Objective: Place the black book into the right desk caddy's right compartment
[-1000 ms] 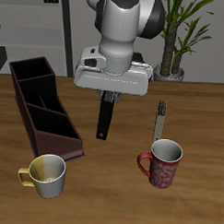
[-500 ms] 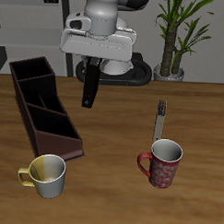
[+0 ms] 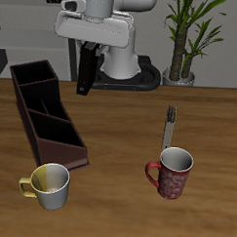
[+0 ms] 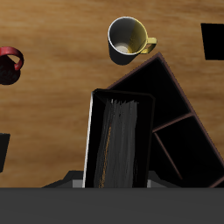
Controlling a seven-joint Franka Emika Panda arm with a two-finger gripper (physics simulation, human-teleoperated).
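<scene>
One black book (image 3: pixel 86 70) hangs in the air from the claw (image 3: pixel 90 47), which is shut on its top end and holds it tight. The book points down, a little tilted, high above the table (image 3: pixel 120 130) and near the back end of the right desk caddy (image 3: pixel 47 112).

To do this step well, I think the arm should carry the book on slowly until it hangs right over the right compartment, with its thin side lined up with the walls. It should stay high enough that the bottom edge does not bump the rim. Only then should it go down. From these pictures I cannot tell for sure which end box is the right compartment.

In the wrist view the book (image 4: pixel 122 140) fills the space just under the claw, with the caddy (image 4: pixel 179 109) beside it. A yellow mug (image 4: pixel 129 38) and a red mug (image 4: pixel 9 61) sit farther off, out of the way
</scene>
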